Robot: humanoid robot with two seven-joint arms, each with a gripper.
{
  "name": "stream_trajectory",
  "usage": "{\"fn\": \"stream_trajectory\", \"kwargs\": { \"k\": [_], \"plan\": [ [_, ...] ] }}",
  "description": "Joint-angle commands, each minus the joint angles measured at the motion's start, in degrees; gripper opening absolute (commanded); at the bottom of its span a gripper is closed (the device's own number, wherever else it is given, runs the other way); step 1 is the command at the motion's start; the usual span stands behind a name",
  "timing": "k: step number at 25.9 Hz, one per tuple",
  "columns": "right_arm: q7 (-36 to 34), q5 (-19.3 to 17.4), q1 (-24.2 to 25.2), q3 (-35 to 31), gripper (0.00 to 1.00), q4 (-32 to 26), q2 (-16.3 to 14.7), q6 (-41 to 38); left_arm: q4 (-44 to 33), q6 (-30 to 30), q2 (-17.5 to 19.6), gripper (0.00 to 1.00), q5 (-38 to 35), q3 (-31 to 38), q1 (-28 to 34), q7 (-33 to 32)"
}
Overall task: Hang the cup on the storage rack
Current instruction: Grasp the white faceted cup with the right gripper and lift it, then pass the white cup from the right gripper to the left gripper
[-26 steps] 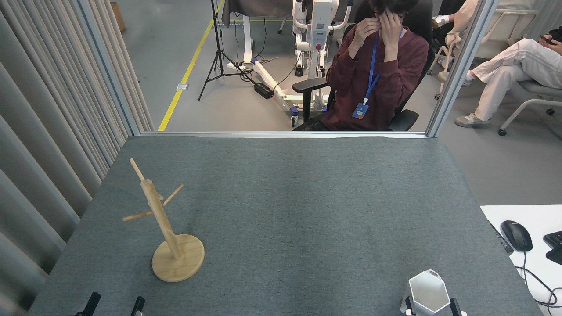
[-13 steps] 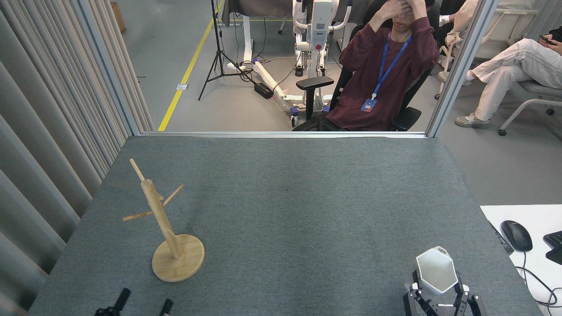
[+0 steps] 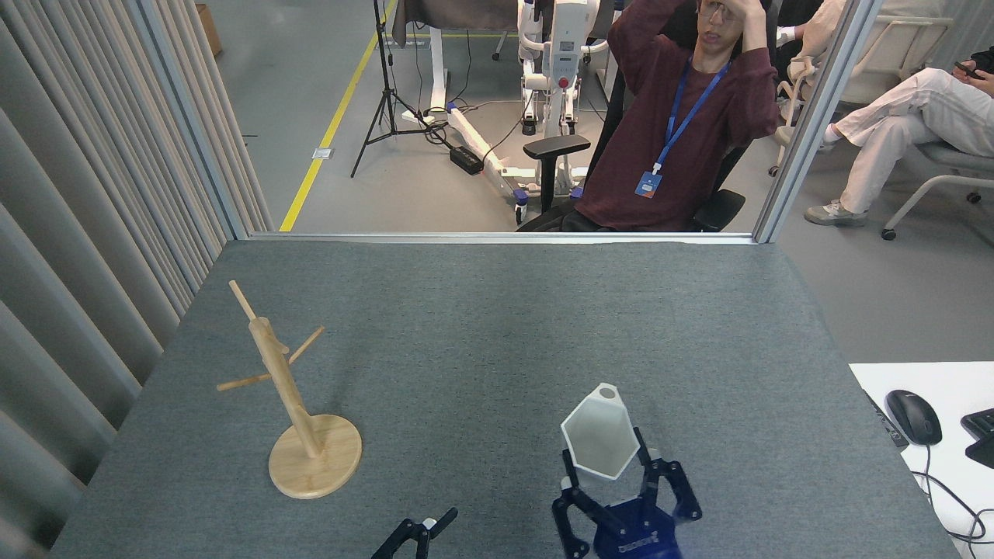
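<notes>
A white faceted cup (image 3: 599,437) with a hexagonal rim is lifted above the grey table, its tab handle with a round hole pointing away from me. My right gripper (image 3: 604,464) is shut on the cup, one black finger on each side of it. The bamboo storage rack (image 3: 289,401) stands at the left on its round base, with thin pegs angling up from one post. It is well to the left of the cup. My left gripper (image 3: 425,529) peeks in at the bottom edge, its two black fingers wide open and holding nothing.
Grey curtain (image 3: 78,233) lines the left side of the table (image 3: 497,326). A metal frame (image 3: 497,237) runs along its far edge, with a seated person (image 3: 668,132) behind it. A white side desk (image 3: 932,435) with a mouse sits at the right.
My right gripper has carried the cup up and to the left, from the bottom right corner toward the table's middle. The left gripper has slid right along the bottom edge. The person leaned back.
</notes>
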Motion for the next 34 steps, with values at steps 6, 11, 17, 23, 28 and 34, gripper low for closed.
{"fn": "stream_trajectory", "kwargs": {
  "k": [6,11,17,23,28,34],
  "plan": [
    [-0.5,5.1,5.0,10.6,0.46,-1.2,1.4,3.1,1.5,0.5,-0.9,1.00,-1.6,-1.3,-2.1,-0.5],
    [-0.6,6.0,6.0,14.5,0.47,-1.2,0.8,5.2,1.5,1.0,-1.0,1.00,-1.6,-1.2,-2.1,-0.5],
    [-1.5,6.4,7.0,15.3,0.48,-1.0,0.2,5.4,1.6,1.3,-1.0,1.00,-1.5,-1.2,-2.1,-0.4],
    [-1.9,7.8,7.5,16.8,0.48,0.7,0.0,6.5,1.6,1.3,-1.0,1.00,-1.2,-1.1,-2.2,-0.4],
    [-1.9,9.2,7.5,17.0,0.48,2.2,0.1,6.5,1.4,1.2,-1.0,1.00,-1.0,-1.1,-2.2,-0.3],
    [-2.0,9.1,7.5,17.6,0.98,2.2,0.1,6.5,0.5,1.3,-1.1,0.54,-1.1,-1.2,-2.7,0.5]
  ]
}}
